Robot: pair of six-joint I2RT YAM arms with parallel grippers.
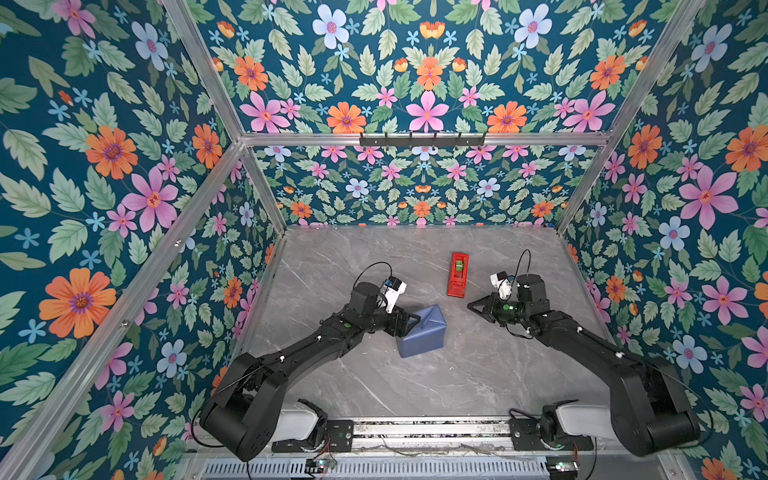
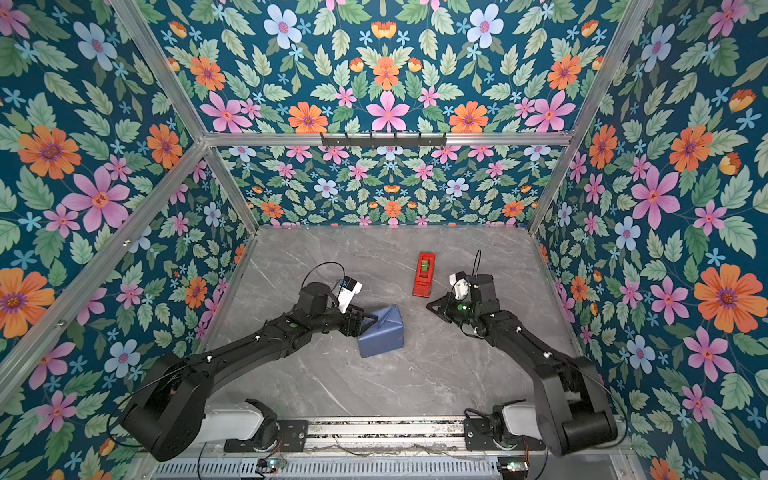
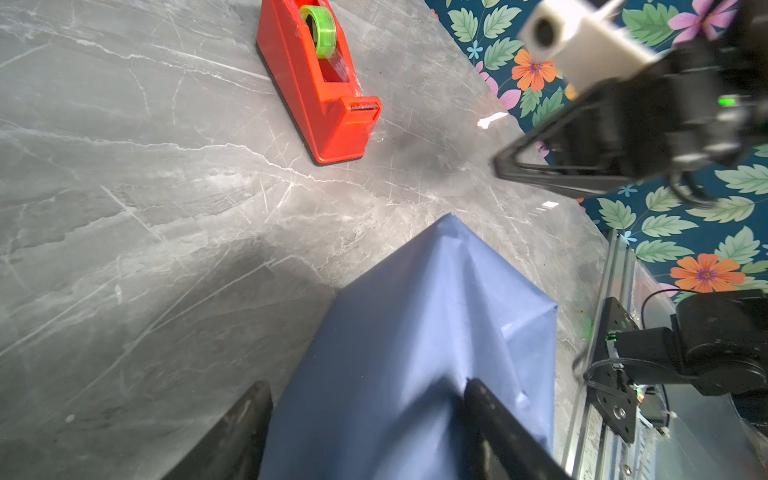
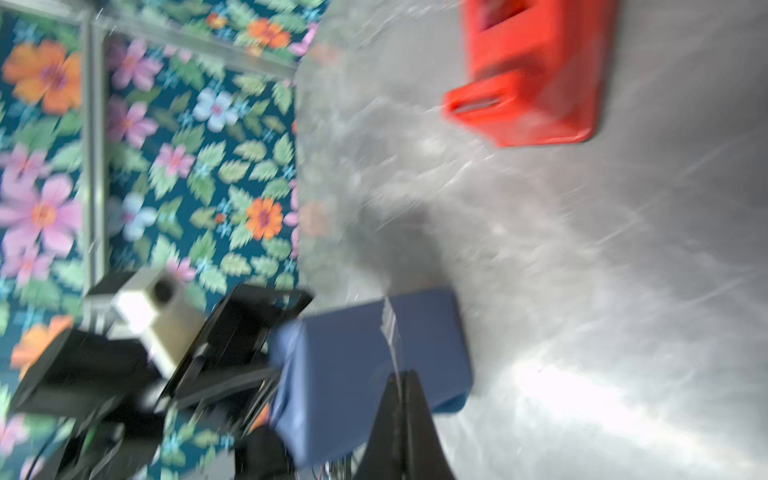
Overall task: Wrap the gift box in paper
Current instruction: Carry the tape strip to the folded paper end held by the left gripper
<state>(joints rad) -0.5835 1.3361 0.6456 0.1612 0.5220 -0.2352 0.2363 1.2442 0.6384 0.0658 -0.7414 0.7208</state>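
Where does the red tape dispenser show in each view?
Top view: tape dispenser mid-table, beyond the paper.
Top view: tape dispenser in the same spot.
Left wrist: tape dispenser nearly whole, beyond the paper, green roll showing.
Right wrist: tape dispenser blurred, partly cropped.
Shared landmark: the folded blue paper, in all four views.

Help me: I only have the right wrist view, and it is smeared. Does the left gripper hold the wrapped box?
Observer: The left wrist view shows the left gripper with a finger pressed on each side of the gift box, hidden under the paper.
Reviewer: Is the right gripper touching it?
Observer: No. In both top views the right gripper, shut, is apart, with bare table between.
Reviewer: Any tape in the red dispenser?
Observer: Yes, a green roll sits in it.
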